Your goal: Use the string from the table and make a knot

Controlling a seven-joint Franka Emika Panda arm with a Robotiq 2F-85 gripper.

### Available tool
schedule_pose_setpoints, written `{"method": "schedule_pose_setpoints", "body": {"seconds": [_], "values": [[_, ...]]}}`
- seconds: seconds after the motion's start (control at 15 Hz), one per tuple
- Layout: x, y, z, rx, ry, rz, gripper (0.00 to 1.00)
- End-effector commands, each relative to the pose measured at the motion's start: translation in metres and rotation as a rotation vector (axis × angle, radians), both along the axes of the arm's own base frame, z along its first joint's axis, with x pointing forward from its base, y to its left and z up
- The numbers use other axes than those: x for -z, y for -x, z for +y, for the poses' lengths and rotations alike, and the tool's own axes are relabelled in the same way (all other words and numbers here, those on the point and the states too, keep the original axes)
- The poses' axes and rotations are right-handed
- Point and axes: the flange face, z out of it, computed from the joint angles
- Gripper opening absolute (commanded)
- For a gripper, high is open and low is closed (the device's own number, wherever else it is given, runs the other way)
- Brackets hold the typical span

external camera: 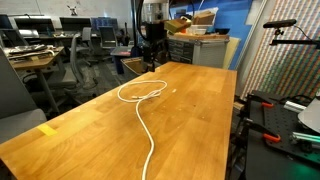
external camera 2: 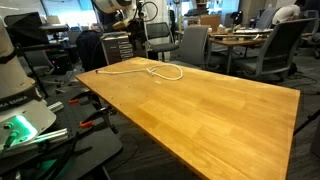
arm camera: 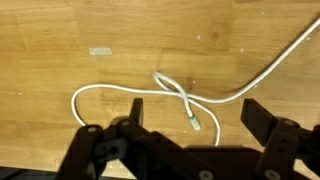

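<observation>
- Around the table (external camera: 200,110) stand office chairs (external camera: 85,50) on one side. Behind its far end are cardboard boxes (external camera: 197,18) on a cabinet (external camera: 197,48).
- Beside the other long edge hangs a patterned panel (external camera: 290,55), with a black stand (external camera: 265,120) carrying red clamps just below it.
- On the wood itself, nothing stands between the arm (external camera: 152,35) and the string (external camera: 141,92). A yellow tape mark (external camera: 47,130) lies near one edge, well apart from the cord.
- The string lies flat on the tabletop, a loop towards the arm's end and a long tail running away to the opposite edge.
- Only the wrist view shows the gripper (arm camera: 193,135) plainly: its fingers (arm camera: 255,112) are spread wide and hold nothing. The string crosses itself on the wood between them, its short end with a small tip pointing towards the camera.
- That view also picks up a pale patch (arm camera: 100,50) on the wood.
- The exterior views alone show green-lit equipment (external camera 2: 20,130) on the black stand beside the table.
- Whether the crossing is tied cannot be told.
</observation>
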Motion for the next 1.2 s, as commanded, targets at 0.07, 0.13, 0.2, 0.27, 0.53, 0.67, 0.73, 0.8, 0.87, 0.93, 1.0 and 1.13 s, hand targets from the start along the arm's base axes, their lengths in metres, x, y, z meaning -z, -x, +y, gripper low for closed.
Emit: {"method": "schedule_pose_setpoints", "body": {"seconds": [0.07, 0.13, 0.2, 0.27, 0.53, 0.67, 0.73, 0.8, 0.87, 0.93, 1.0, 1.13], "values": [[0.002, 0.0, -0.001, 0.003, 0.002, 0.004, 1.0], [0.007, -0.001, -0.002, 0.004, 0.005, 0.01, 1.0], [0.011, -0.001, -0.003, 0.006, 0.007, 0.016, 1.0], [0.018, -0.001, -0.004, -0.018, 0.03, 0.0, 1.0], [0.038, -0.002, 0.009, -0.098, 0.032, -0.027, 1.0], [0.058, -0.007, 0.018, -0.116, 0.021, -0.016, 1.0], [0.066, -0.009, 0.023, -0.126, 0.026, -0.018, 1.0], [0.074, -0.01, 0.028, -0.139, 0.021, -0.004, 1.0], [0.082, -0.012, 0.033, -0.159, 0.028, -0.004, 1.0], [0.089, -0.016, 0.038, -0.177, 0.032, -0.005, 1.0], [0.083, -0.003, 0.027, -0.131, 0.029, 0.017, 1.0], [0.093, -0.002, 0.029, -0.134, 0.032, 0.03, 1.0]]}}
